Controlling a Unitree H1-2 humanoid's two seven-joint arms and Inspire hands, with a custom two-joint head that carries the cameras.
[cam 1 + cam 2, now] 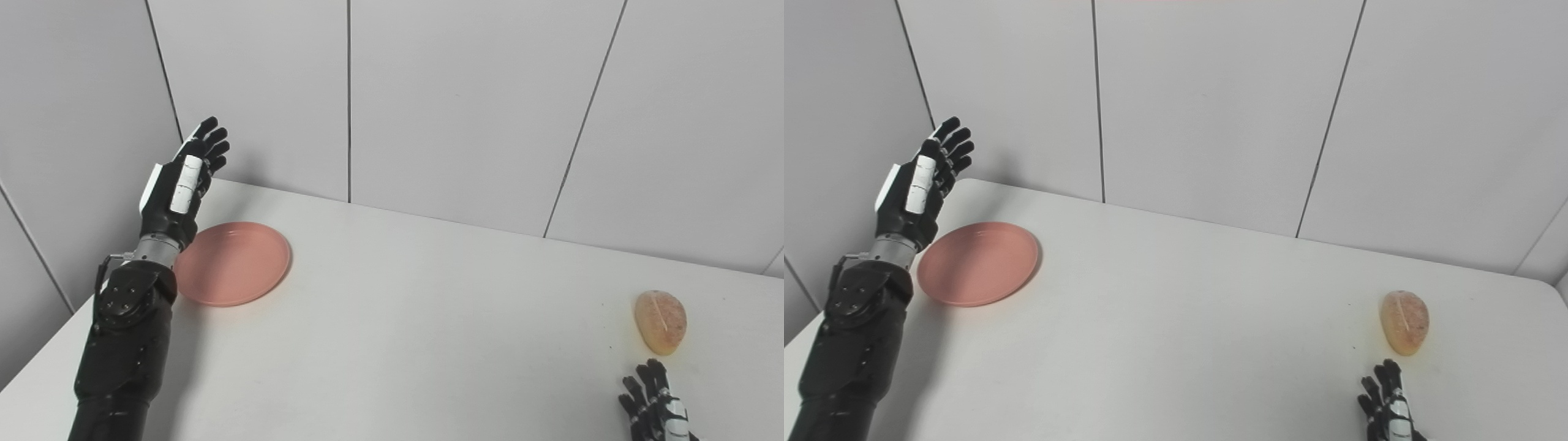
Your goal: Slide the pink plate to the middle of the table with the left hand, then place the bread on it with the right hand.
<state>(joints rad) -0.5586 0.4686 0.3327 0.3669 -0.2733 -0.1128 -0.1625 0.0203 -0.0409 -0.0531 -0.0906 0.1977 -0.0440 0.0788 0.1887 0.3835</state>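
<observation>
**Left hand up by the plate, bread waiting on the far right**

Here's the left hand (180,184), raised above the table (429,318) at its far left corner, fingers stretched out and close together, pointing up toward the wall (465,104). It grips nothing. The palm faces inward, and the wrist sits just at the left rim of the plate, overlapping it from this angle; whether it actually touches the plate can't be told.

The plate (236,262), pink and round, lies flat on the left side of the table, near the back edge, with nothing on it. It is well away from the middle of the tabletop.

Over on the right, the bread (660,321), a small oval loaf with a slit along its top, rests on the table close to the right edge, well apart from the plate.

Just below it, the right hand (652,404) peeks in at the bottom edge, fingers (1387,383) extended and slightly parted, tips pointing at the bread but short of it. Nothing is held there either.
</observation>
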